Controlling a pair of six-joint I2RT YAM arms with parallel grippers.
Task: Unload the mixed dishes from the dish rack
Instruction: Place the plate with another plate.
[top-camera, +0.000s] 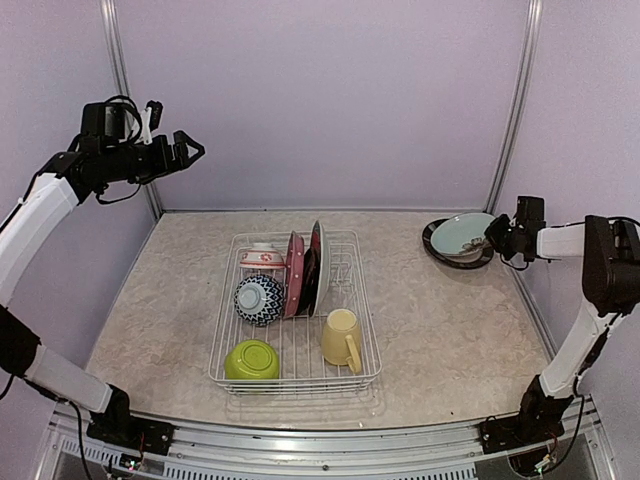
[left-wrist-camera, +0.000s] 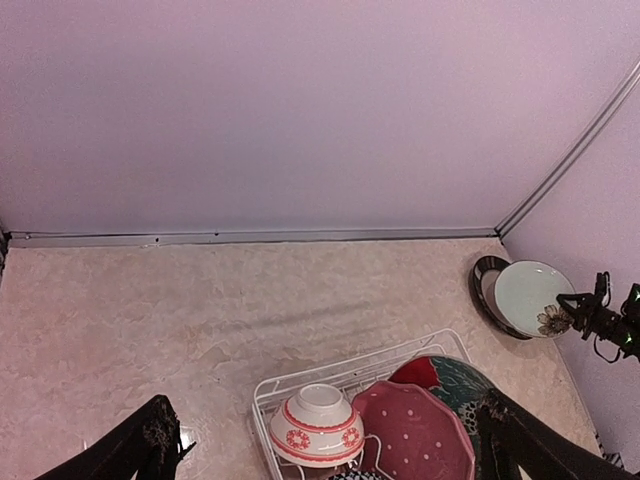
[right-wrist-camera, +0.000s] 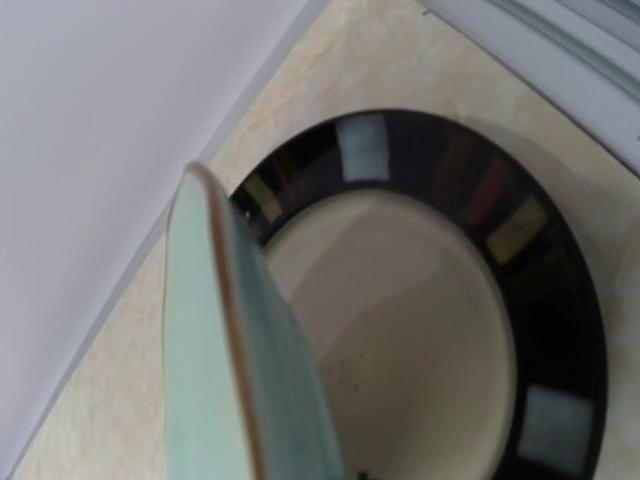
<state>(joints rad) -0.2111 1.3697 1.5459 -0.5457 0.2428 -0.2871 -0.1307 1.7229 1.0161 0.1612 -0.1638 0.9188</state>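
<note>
Holding pale green plate (top-camera: 462, 233) tilted over black-rimmed plate (top-camera: 430, 240), far right corner.
Its rim clamped in right gripper (top-camera: 497, 237); left gripper (top-camera: 190, 150) raised, fingers apart; dish rack (top-camera: 372, 340) loaded.

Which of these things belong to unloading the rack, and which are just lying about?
Job: dish rack, lime bowl, blue bowl, red-white bowl, mug, upright plates, aqua plate in right claw, dark-rimmed plate.
Not the job: table, walls, corner rails.

A pale green plate (right-wrist-camera: 205, 350) tilts edge-on over a black-rimmed cream plate (right-wrist-camera: 565, 320).
</note>
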